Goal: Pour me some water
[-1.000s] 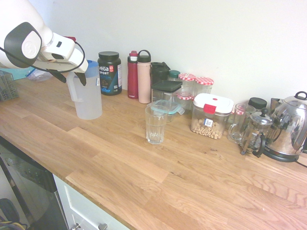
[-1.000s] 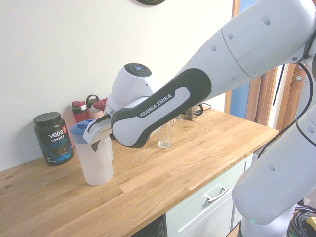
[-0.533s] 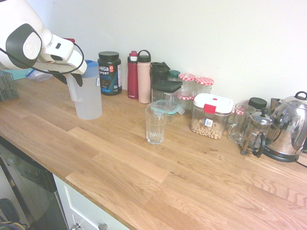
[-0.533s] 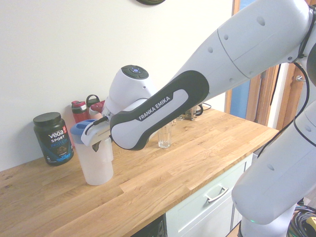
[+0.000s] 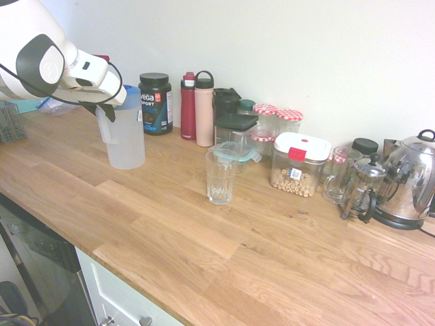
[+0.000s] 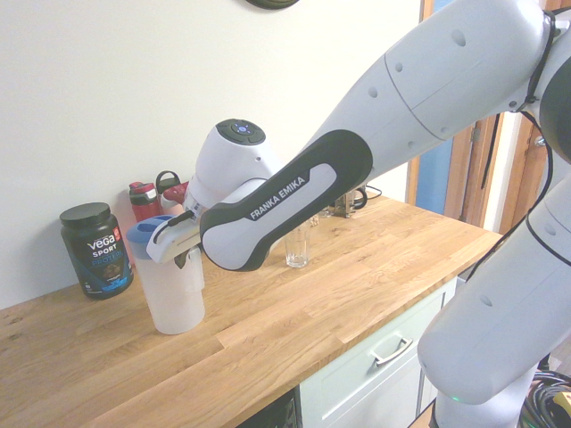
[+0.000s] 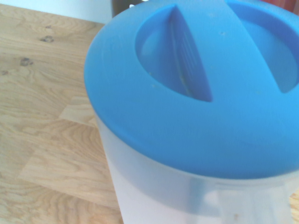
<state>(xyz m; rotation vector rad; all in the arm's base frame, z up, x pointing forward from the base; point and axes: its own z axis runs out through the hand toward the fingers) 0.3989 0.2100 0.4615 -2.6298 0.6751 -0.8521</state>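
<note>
A translucent plastic pitcher (image 5: 128,141) with a blue lid (image 7: 187,93) stands upright on the wooden counter (image 5: 204,238), at its left end. My gripper (image 5: 103,112) sits at the pitcher's handle, just under the lid, its fingers drawn in on either side of the handle. From the other side the gripper (image 6: 185,257) shows against the pitcher (image 6: 175,299) in the same place. An empty clear glass (image 5: 221,176) stands upright mid-counter, well to the pitcher's right. It also shows behind my forearm as the glass (image 6: 297,245).
A black protein tub (image 5: 155,103), a red bottle (image 5: 188,106) and a pink bottle (image 5: 204,109) line the wall behind the pitcher. Jars, a clear storage container (image 5: 299,163), a French press (image 5: 363,187) and a kettle (image 5: 408,180) stand further right.
The fingers have closed in from wide apart onto the pitcher's handle. The arm has barely shifted. Pitcher and glass have stayed put.
</note>
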